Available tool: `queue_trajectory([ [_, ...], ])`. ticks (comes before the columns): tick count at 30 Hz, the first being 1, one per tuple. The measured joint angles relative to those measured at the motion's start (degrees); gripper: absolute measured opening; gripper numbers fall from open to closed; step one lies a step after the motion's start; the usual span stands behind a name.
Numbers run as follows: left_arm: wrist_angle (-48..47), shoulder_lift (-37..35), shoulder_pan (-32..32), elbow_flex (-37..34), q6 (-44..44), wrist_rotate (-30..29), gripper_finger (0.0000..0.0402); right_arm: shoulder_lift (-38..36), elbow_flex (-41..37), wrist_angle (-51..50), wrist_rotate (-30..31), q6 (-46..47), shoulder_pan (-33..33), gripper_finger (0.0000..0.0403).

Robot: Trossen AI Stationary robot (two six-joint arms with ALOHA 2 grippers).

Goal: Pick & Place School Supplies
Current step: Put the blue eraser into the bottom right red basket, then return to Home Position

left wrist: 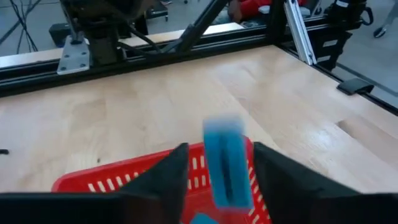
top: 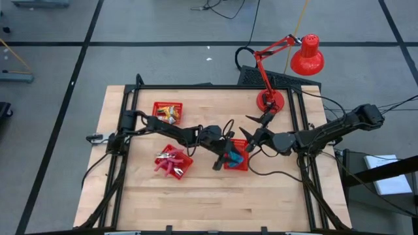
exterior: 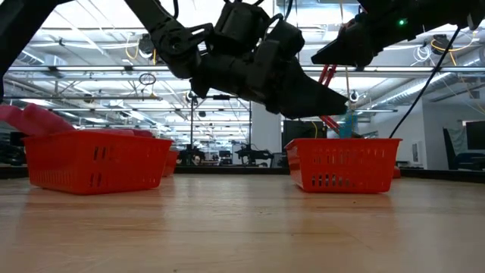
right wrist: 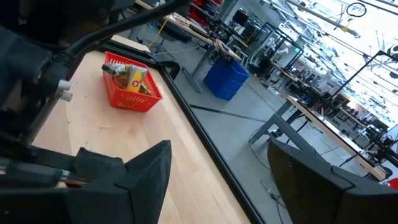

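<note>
2 red mesh baskets (exterior: 342,164) on wooden table (exterior: 242,227), dark arm (exterior: 250,61) above

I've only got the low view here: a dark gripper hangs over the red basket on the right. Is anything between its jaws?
Observer: Yes. That is the left gripper. Its wrist view shows a light-blue block between the open jaws, with a gap on one side, right above the red basket.
Operator: Where is the right gripper?
Observer: The right gripper waits beside that basket, toward the lamp base, jaws open and empty.
Operator: Is there a third basket?
Observer: Yes, a far basket holds yellow pieces.
</note>
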Motion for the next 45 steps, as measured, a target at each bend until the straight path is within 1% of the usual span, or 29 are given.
queue_trajectory([
  [3, 0.12, -0.02, 0.0, 0.0, -0.02, -0.85, 0.0231, 0.0, 0.0, 0.0, 0.01, 0.21, 0.0, 0.0256],
  [6, -0.51, -0.02, 0.0, 0.0, -0.05, -2.32, 0.0275, 0.0, 0.0, 0.02, -0.01, 0.22, 0.0, 0.0256],
  [10, -0.76, -0.21, 0.0, 0.0, -0.78, -2.46, 0.0309, 0.0, 0.0, 0.04, -0.06, 0.42, 0.0, 0.0256],
  [13, -0.63, -1.31, -0.02, -0.02, -3.65, -3.58, 0.0326, 0.0, 0.0, 0.04, -0.12, 1.02, 0.09, 0.0256],
  [16, -6.6, -4.84, -0.1, -0.12, -3.11, -3.93, 0.0338, -0.17, 0.0, -0.62, -1.98, 2.48, 0.66, 0.0256],
  [20, -24.68, -12.31, 0.22, -0.11, -1.27, -4.84, 0.0349, -3.31, 0.02, -5.68, -7.91, 7.12, 2.13, 0.0256],
  [22, -33.35, -16.86, 0.16, -0.3, -0.28, -6.04, 0.035, -6.33, 0.02, -10.57, -10.01, 11.28, 2.64, 0.0256],
  [24, -38.2, -21.99, -1.25, -2.18, 2.9, -7.53, 0.035, -9.51, 0.02, -15.19, -13.31, 15.43, 2.71, 0.0256],
  [27, -38.36, -31.05, -5.62, -8.77, 7.42, -10.87, 0.0351, -13.66, 0.02, -22.26, -17.97, 21.1, 2.77, 0.0256],
  [28, -38.13, -34.54, -7.12, -11.79, 7.99, -12.67, 0.0351, -14.78, 0.02, -24.23, -18.5, 22.59, 2.84, 0.0256],
  [31, -34.83, -46.42, -10.66, -21.61, 5.82, -20.78, 0.0351, -17.45, 0.02, -28.64, -19.48, 24.46, 4.02, 0.0255],
  [33, -32.89, -54.49, -11.89, -28.18, 1.98, -22.84, 0.0351, -18.62, 0.02, -29.13, -19.57, 24.23, 5.17, 0.0252],
  [37, -30.02, -69.67, -14.22, -40.8, -4.21, -23.26, 0.0351, -19.22, 0.02, -26.31, -19.66, 21.66, 6.93, 0.0239],
  [40, -27.0, -79.27, -15.54, -48.17, -7.52, -24.28, 0.0351, -19.43, 0.02, -23.74, -19.68, 21.63, 7.9, 0.023],
  [43, -24.26, -87.36, -17.24, -54.33, -7.93, -25.83, 0.0351, -19.78, 0.02, -21.76, -19.59, 20.58, 8.44, 0.0224],
  [45, -23.95, -92.15, -18.06, -57.12, -7.74, -26.33, 0.0351, -20.27, 0.02, -21.53, -19.22, 18.19, 7.99, 0.0222],
])
